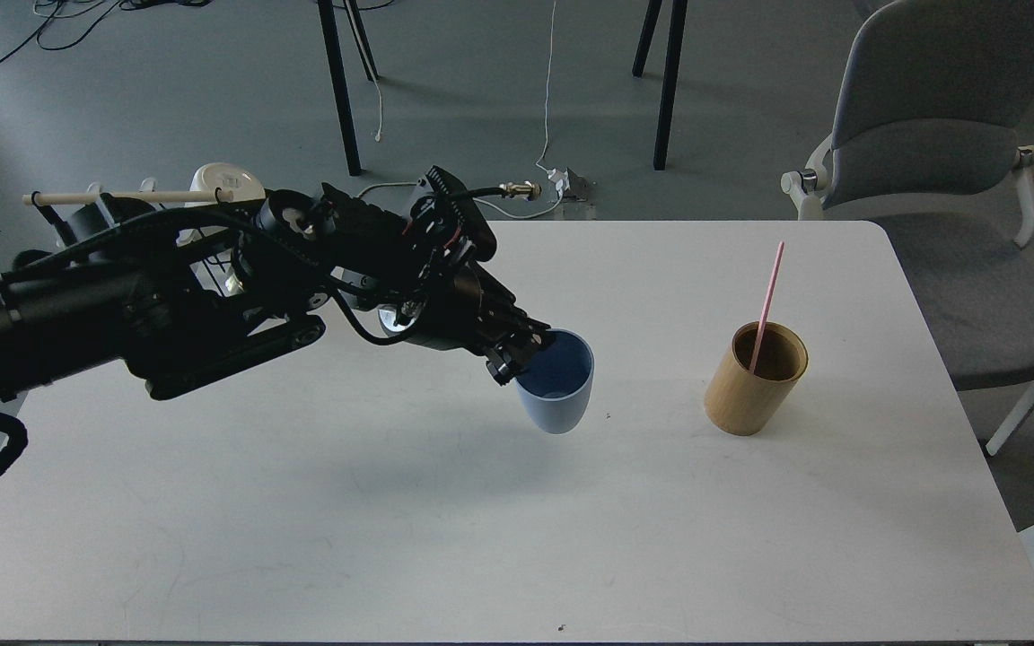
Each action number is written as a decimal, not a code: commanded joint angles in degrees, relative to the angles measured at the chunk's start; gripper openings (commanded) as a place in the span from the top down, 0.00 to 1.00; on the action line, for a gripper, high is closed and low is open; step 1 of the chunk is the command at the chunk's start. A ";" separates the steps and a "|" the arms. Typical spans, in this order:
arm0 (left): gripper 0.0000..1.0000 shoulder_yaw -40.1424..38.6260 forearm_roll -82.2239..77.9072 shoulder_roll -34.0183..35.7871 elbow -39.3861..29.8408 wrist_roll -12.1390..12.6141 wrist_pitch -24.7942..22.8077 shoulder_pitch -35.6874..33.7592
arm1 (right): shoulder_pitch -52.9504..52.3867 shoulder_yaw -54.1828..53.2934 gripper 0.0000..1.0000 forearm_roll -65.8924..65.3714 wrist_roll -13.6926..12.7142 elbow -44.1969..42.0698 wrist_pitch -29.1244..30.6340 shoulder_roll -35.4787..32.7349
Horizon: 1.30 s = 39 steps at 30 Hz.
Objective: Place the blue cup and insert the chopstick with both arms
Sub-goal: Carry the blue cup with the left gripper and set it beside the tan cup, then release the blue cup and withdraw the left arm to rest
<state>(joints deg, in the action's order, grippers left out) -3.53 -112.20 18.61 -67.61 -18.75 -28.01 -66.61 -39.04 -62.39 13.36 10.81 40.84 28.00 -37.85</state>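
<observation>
One hand (521,352), the left, is clamped on the left rim of the blue cup (557,395) at the table's (302,502) middle. The chopstick (766,305) stands in the tan holder (755,381) toward the right edge.

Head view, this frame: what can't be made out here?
- Right arm and its gripper: mostly outside the frame.
- Blue cup: whether its base touches the white table is unclear; the left rim is covered by the left gripper.
- Chopstick: its lower end is hidden inside the bamboo holder.
- Wire rack with wooden rod: mostly hidden behind the left arm.
</observation>
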 commanded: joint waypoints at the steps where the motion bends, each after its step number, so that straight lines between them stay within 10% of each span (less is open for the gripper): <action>1: 0.96 0.02 -3.28 -4.98 5.46 0.65 0.01 1.40 | 0.10 -0.01 0.01 0.00 0.00 0.03 0.00 -0.20; 23: 0.88 -0.07 -4.08 -8.42 14.79 0.47 0.01 6.32 | 0.10 0.16 0.01 0.00 -0.26 0.12 0.00 -1.34; 39: 0.37 -8.85 6.63 -1.83 8.20 -0.06 0.01 5.53 | 0.98 0.25 0.01 -0.09 -0.53 0.21 0.00 -2.57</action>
<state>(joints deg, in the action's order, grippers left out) -10.92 -108.40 14.77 -57.36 -18.74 -28.00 -60.92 -38.07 -62.20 13.29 10.45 41.02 28.00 -40.09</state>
